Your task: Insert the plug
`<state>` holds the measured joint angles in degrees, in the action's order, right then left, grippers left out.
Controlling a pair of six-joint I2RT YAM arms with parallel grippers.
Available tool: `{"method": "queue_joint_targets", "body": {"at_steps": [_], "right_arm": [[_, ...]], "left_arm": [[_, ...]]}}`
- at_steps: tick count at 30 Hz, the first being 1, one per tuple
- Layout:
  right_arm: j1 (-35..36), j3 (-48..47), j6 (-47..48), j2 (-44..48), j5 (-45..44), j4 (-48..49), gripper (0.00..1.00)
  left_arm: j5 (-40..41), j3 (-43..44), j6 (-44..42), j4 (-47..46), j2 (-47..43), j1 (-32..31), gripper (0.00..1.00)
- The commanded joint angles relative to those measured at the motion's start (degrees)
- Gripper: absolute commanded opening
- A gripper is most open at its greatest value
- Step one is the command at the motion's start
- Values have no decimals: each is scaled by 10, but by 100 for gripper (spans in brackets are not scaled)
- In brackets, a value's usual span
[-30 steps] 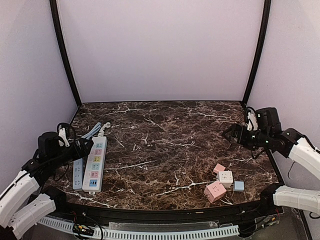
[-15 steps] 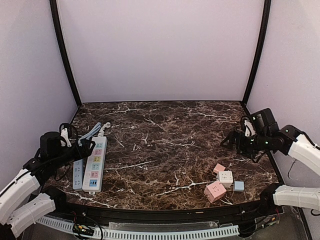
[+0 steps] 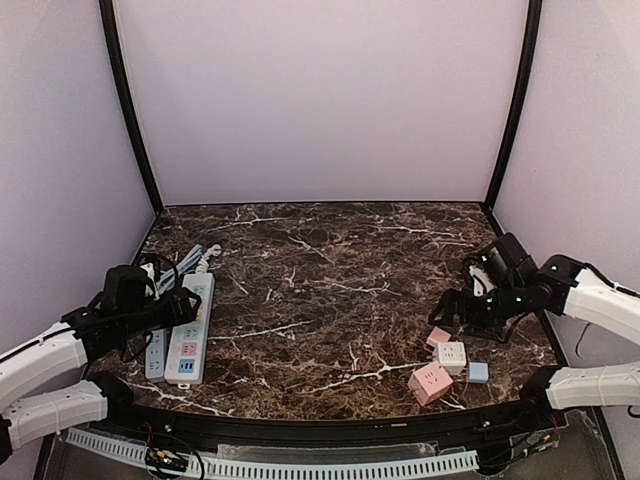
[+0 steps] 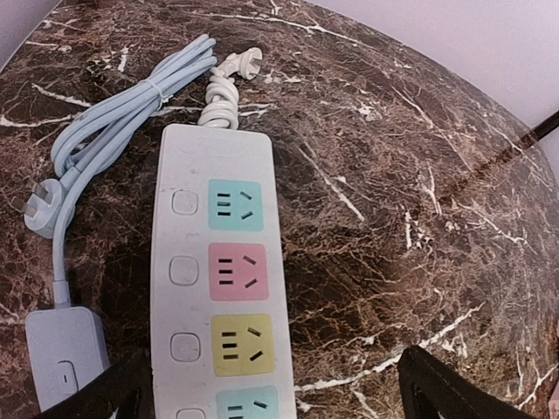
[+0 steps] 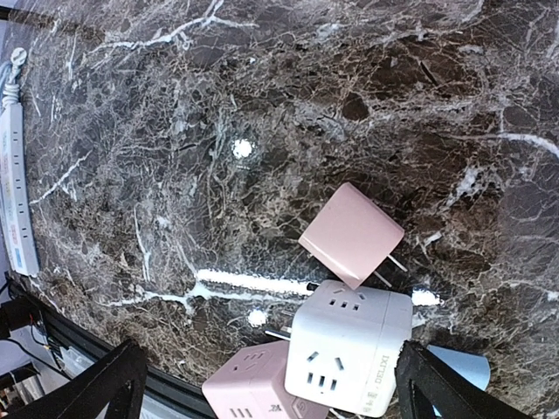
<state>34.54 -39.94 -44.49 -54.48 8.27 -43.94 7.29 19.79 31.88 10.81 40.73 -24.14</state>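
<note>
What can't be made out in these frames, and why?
- White strip: the near end is cut off by the bottom edge of the left wrist view. In the top view the left arm covers part of it.
- Grey strip: only one end shows in the left wrist view.
- Blue cube: only a sliver shows at the bottom of the right wrist view.
- Lower pink cube: cut off by the same edge.
- Socket holes: too small to make out in the top view.

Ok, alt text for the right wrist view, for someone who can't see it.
A small pink plug adapter, prongs pointing lower right, lies on the dark marble table next to a white cube socket. A second pink cube and a pale blue block sit by the white one at the bottom edge. The fingers, spread wide at the bottom corners, hold nothing.
</note>
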Motion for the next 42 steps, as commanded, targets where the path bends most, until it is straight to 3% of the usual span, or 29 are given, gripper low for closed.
{"method": "queue_joint_targets", "body": {"at_steps": [1,26,30,32,38,42], "right_arm": [[22,8,-16,-5,-29,-8,99],[149,-14,-31,-84,-81,-17,99],[171,-37,-35,-105,-148,-62,99],[174,-49,-39,-105,-172,-81,99],[174,-58,-56,-76,-218,-106,99],[174,-47,-53,-93,-208,-105,99]], "left_arm": [[78,29,13,16,57,-21,99],[118,137,25,36,354,-28,99],[117,146,23,35,381,-28,99],[116,148,22,30,393,-29,95],[102,148,16,10,408,-28,70],[92,146,10,-3,411,-28,64]]}}
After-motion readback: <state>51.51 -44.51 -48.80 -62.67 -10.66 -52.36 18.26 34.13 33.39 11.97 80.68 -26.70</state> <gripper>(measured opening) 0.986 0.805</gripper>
